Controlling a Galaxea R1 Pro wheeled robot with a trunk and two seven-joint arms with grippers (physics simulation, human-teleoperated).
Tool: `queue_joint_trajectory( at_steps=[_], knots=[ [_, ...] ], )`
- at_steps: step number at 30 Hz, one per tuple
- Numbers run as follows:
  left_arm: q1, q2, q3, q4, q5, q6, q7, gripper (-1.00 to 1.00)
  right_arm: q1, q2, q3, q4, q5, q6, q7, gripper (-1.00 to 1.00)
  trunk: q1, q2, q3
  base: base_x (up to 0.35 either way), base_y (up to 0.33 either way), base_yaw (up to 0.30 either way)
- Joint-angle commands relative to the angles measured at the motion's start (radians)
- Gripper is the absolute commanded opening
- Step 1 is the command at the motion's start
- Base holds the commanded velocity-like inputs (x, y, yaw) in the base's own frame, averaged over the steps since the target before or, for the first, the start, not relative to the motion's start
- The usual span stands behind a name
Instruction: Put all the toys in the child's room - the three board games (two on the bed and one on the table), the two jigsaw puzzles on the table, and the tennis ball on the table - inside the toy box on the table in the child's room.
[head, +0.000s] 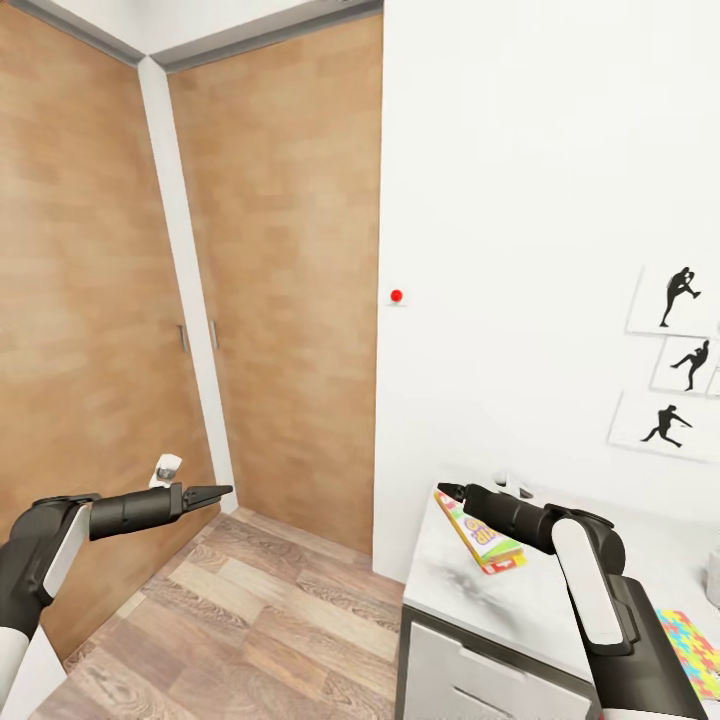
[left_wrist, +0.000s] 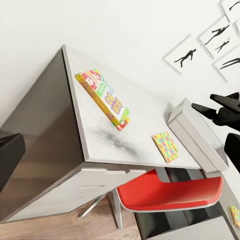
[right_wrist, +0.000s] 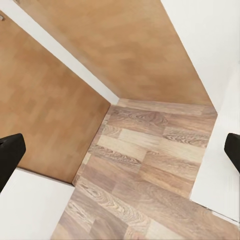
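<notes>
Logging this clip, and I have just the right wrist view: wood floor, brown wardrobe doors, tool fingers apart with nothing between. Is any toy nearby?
Observer: Yes. A colourful rectangular board game lies flat on a white table, with a shadow on the tabletop beside it.
Operator: Is the toy box there?
Observer: A grey rectangular box stands on the same table, further along from the game.
Operator: Anything else to collect?
Observer: A small multicoloured jigsaw puzzle lies flat beside that box, near the table's edge above a red chair seat.
</notes>
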Motion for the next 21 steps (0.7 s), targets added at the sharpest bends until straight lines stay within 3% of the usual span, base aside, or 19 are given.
queue_joint_trajectory(
  at_steps=[1,11,21],
  knots=[
    [0.0,0.0,0.0,0.0,0.003,0.007,-0.001,1.0,0.0,0.0,-0.001,0.0,-0.001,0.004,0.0,1.0,0.0,-0.001,-0.001,-0.136,-0.052,0.0],
    [0.0,0.0,0.0,0.0,0.003,0.007,0.0,1.0,0.0,0.0,0.0,0.0,-0.001,0.005,0.0,1.0,0.0,-0.001,-0.001,-0.073,-0.199,0.0],
    [0.0,0.0,0.0,0.001,0.003,0.008,0.001,1.0,0.0,0.0,0.001,0.0,-0.001,0.004,0.0,1.0,0.0,-0.001,-0.001,0.034,-0.27,0.0]
  ],
)
